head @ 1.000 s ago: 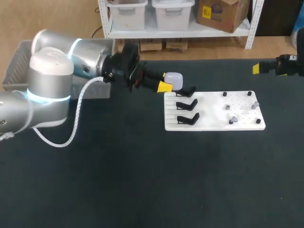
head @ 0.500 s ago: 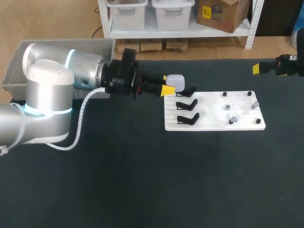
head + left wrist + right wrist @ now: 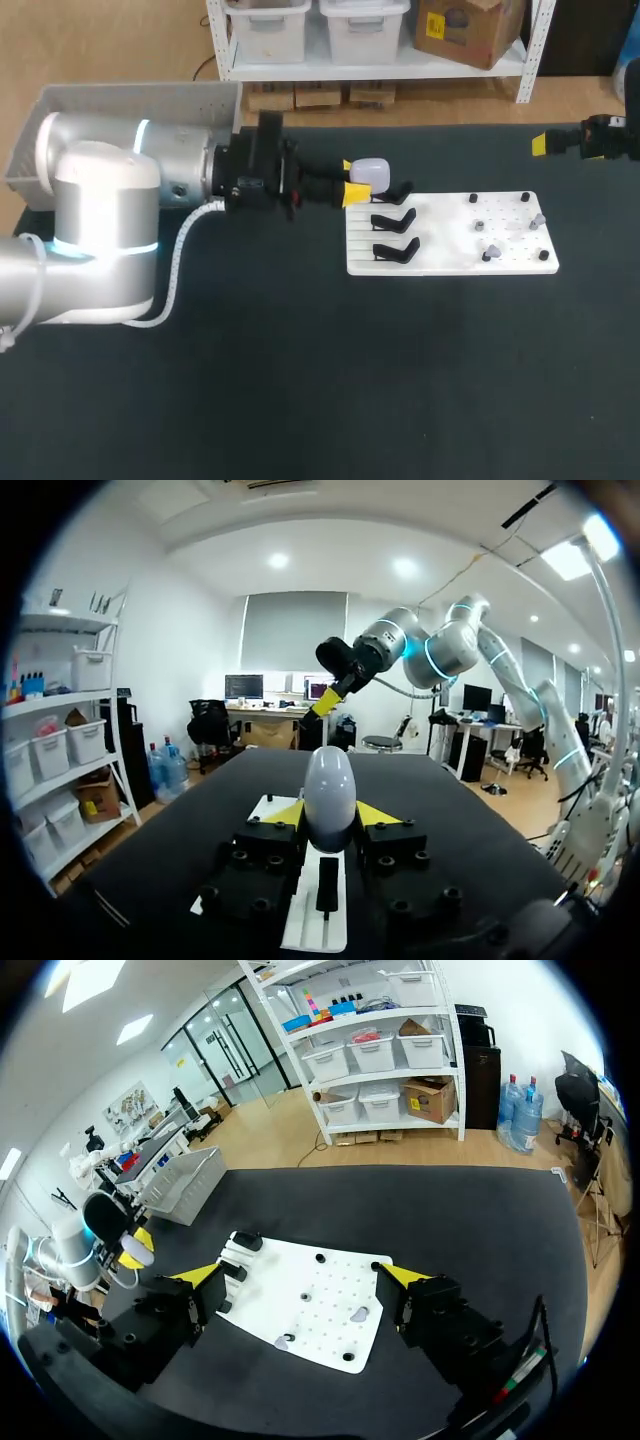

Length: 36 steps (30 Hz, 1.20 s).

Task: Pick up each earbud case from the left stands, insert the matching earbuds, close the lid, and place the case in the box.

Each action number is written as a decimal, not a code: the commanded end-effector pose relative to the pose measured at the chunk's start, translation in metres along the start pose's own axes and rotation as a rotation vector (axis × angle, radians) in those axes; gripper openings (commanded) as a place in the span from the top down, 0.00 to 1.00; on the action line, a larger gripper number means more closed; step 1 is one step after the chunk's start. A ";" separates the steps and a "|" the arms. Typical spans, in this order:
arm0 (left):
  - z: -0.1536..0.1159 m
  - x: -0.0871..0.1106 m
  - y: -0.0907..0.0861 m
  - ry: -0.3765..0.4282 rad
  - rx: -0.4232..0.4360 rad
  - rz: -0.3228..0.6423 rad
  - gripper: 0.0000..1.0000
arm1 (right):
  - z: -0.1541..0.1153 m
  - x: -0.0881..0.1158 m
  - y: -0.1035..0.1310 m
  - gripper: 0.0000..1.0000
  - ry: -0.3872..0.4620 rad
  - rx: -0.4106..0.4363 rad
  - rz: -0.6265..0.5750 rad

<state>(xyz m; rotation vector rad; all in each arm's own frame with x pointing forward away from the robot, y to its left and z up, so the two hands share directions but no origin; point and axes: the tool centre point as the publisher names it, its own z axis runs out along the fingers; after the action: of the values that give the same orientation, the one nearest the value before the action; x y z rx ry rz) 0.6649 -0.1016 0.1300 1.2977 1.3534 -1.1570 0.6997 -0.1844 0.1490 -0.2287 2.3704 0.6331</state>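
Dark table (image 3: 300, 380) carries a white board (image 3: 450, 262). My left end effector (image 3: 352, 182) pinches the earbud case (image 3: 368, 171), long axis upright, at the far stand (image 3: 394, 192). Earbuds (image 3: 540, 218) lie ahead, nearer my right end effector (image 3: 300, 1276), which is spread wide.

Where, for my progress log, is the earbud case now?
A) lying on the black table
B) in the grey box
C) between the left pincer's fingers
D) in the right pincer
C: the left wrist view shows the earbud case clamped between the yellow tips of the left pincer.
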 end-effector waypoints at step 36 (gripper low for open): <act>0.029 0.010 -0.002 0.016 0.049 0.025 1.00 | -0.006 0.069 0.139 0.00 0.106 -0.131 -0.146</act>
<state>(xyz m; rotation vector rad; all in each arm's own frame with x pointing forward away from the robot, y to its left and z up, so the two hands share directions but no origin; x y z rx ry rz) 0.6610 -0.1285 0.1159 1.3534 1.3254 -1.1675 0.5954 -0.0765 0.1607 -0.5121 2.3707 0.7580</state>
